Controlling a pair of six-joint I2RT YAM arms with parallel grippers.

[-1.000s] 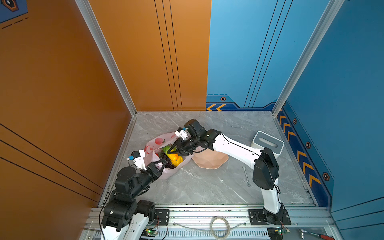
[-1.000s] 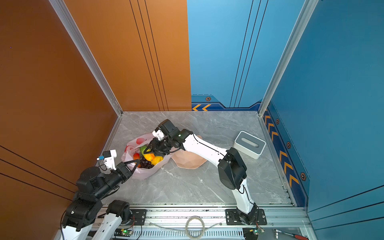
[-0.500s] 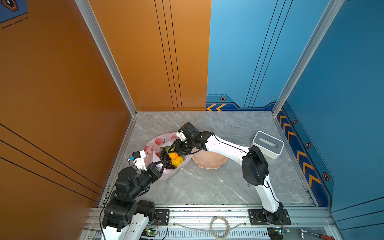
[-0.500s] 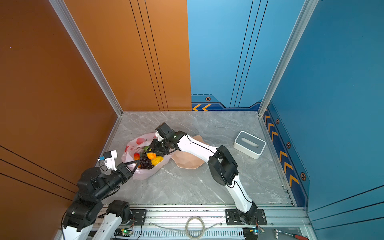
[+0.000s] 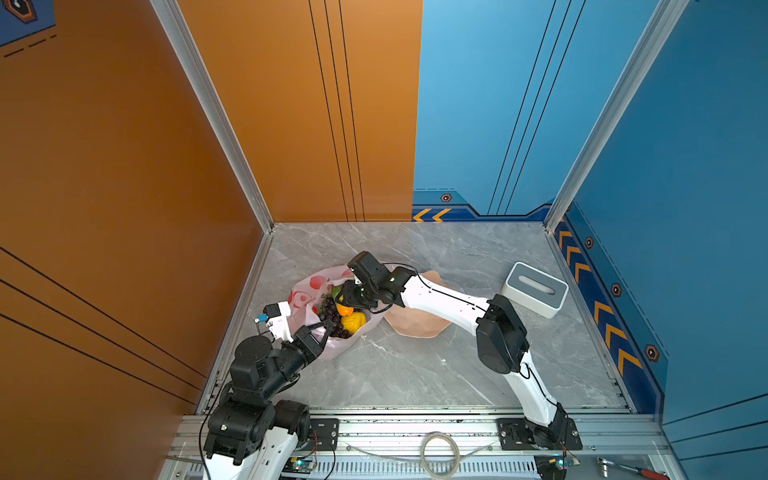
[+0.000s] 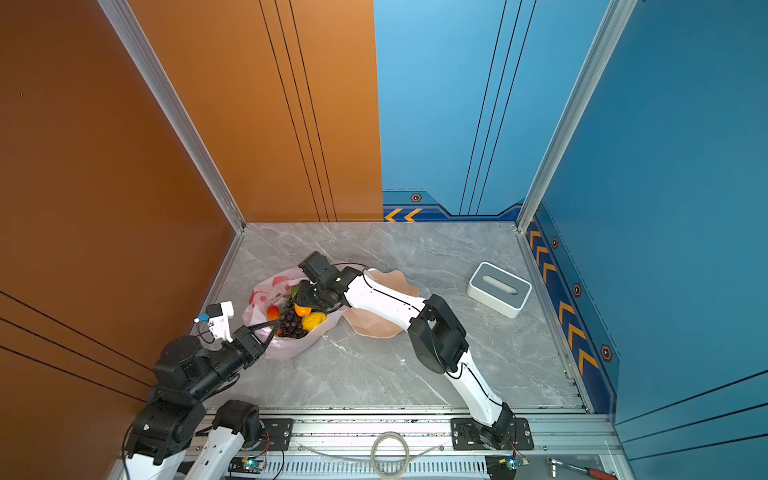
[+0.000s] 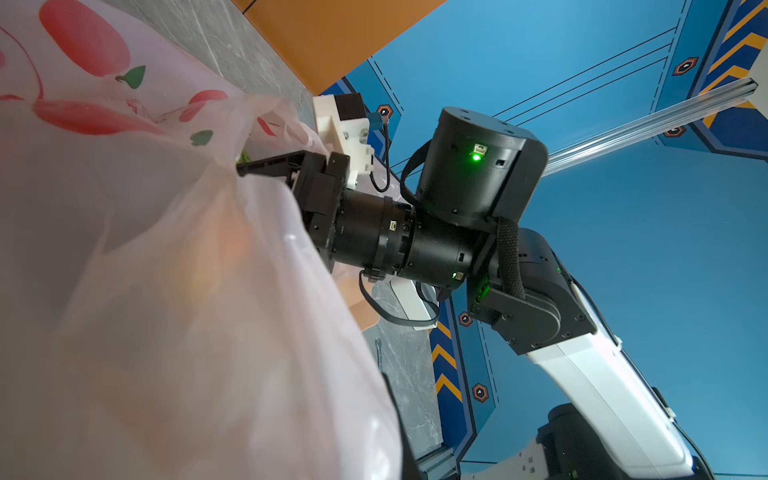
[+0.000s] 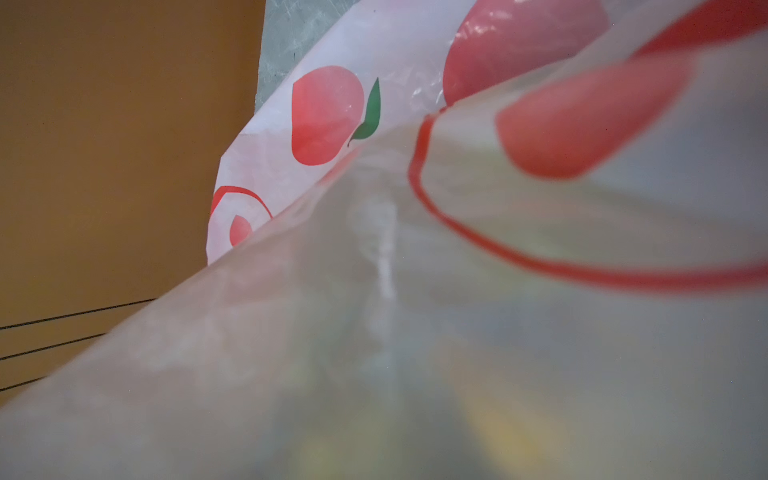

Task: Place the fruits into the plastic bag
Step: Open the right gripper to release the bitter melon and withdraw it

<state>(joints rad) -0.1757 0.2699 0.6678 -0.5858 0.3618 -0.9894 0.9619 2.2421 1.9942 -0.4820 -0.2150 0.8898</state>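
Left tool (image 5: 327, 327) clamps the crinkly pale-pink plastic bag (image 5: 332, 348) at its rim, we cannot read the right tool (image 5: 345, 296), and the small toy fruits (image 5: 352, 321) look bagged.

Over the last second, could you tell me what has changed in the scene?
The right arm folded in, its elbow swinging toward the plastic bag, while the right claw stayed at the bag's mouth. The left claw still pinches the bag's near rim; the bowl is unmoved.

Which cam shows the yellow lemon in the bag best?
Both top views: yellow lemon lies exposed in the open plastic bag. Both wrist views show the lemon as blurred colour at best through the bag's film.
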